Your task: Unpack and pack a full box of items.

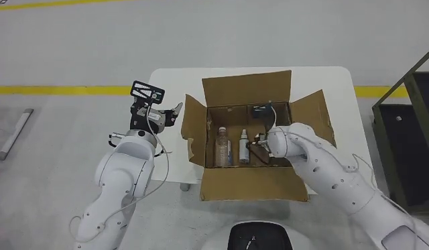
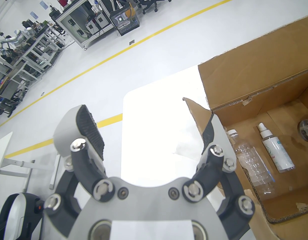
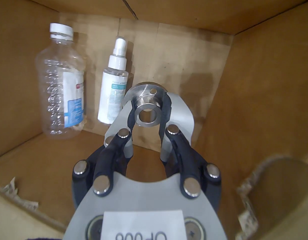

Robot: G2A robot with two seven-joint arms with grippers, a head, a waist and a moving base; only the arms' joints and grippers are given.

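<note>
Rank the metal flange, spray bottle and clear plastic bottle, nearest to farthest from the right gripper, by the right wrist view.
1. metal flange: clamped in the right gripper
2. spray bottle: next over, lying on the box floor
3. clear plastic bottle: beyond the spray bottle

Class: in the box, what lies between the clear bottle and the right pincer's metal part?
The white spray bottle, as the right wrist view shows.

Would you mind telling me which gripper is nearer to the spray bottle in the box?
Right. The right gripper, shut on a metal flange, is inside the box beside the spray bottle; the left gripper is outside, over the table.
</note>
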